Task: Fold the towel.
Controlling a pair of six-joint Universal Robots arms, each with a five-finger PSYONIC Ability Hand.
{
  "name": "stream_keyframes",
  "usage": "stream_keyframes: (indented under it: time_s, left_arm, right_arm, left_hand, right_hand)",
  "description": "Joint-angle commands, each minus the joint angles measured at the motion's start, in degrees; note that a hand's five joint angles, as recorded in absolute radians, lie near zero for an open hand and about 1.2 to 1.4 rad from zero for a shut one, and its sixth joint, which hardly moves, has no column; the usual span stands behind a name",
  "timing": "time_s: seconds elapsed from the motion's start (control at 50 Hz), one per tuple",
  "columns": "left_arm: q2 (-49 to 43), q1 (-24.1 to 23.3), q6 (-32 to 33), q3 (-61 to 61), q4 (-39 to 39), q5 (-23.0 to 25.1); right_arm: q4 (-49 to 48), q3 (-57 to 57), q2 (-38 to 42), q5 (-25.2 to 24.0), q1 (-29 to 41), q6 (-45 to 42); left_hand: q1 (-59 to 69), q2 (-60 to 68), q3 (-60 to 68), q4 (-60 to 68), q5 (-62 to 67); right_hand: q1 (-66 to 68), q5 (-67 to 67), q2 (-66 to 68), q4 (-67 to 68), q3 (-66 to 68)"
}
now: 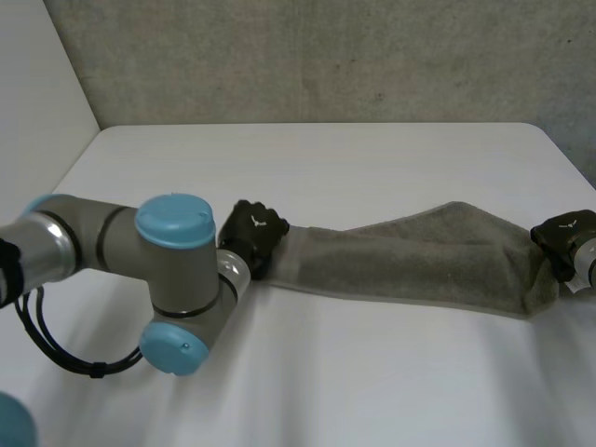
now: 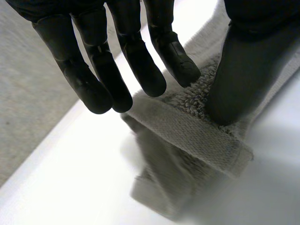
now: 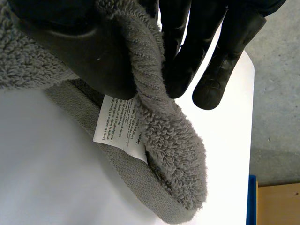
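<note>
A grey terry towel (image 1: pixel 419 261) lies stretched in a long band across the table, between my two hands. My left hand (image 1: pixel 253 235) is at its left end. There the thumb (image 2: pixel 243 79) presses on the pile and the fingers (image 2: pixel 140 70) reach over the hemmed edge of the towel (image 2: pixel 197 136), closing on that corner. My right hand (image 1: pixel 562 240) holds the bunched right end. Its thumb (image 3: pixel 93 56) and fingers clamp a fold of the towel (image 3: pixel 173 140), and a white care label (image 3: pixel 119 124) hangs beside the hem under the hand.
The white table (image 1: pixel 326 372) has bare room in front of and behind the towel. My left arm's elbow (image 1: pixel 172 279) hangs over the front left. A grey wall stands behind. Past the table's edge by the right hand is a blue and wooden thing (image 3: pixel 276 206).
</note>
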Motion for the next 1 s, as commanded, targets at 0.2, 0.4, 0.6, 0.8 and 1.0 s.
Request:
stream_keyframes:
  time_s: [0.2,0.4,0.6,0.8,1.0]
  left_arm:
    - [18.9,3.6,-7.8,-2.4,-0.6,0.1]
    - [27.5,7.4,-11.1,-8.4,-5.3,6.9]
    - [17.7,5.9,-9.5,-12.1,-4.6,8.8]
    - [6.8,4.0,-2.3,-6.7,-4.9,8.3]
    - [-0.1,2.7,0.0,0.1,-5.1,5.6]
  right_arm:
    - [3.1,1.0,-22.0,-1.6,4.5,9.1]
    - [17.8,-3.7,-26.6,-12.3,4.4,15.8]
    - [14.6,0.5,-21.8,-11.9,4.3,15.1]
    - [11.7,1.8,-18.9,-11.7,3.6,14.7]
    - [10.5,1.4,-15.7,-11.3,3.2,13.3]
  left_hand:
    - [-6.1,-6.6,-8.0,-6.8,14.8]
    - [-6.1,-6.6,-8.0,-6.8,14.8]
    - [-73.4,-73.9,-75.3,-74.1,-52.5]
    - [-71.9,-72.3,-73.8,-72.5,-50.9]
    - [-62.5,-62.9,-64.4,-63.1,-41.5]
  right_hand:
    - [4.9,3.8,5.6,2.9,3.1]
    - [4.9,3.8,5.6,2.9,3.1]
    - [4.9,3.8,5.6,2.9,3.1]
    - [4.9,3.8,5.6,2.9,3.1]
    - [4.9,3.8,5.6,2.9,3.1]
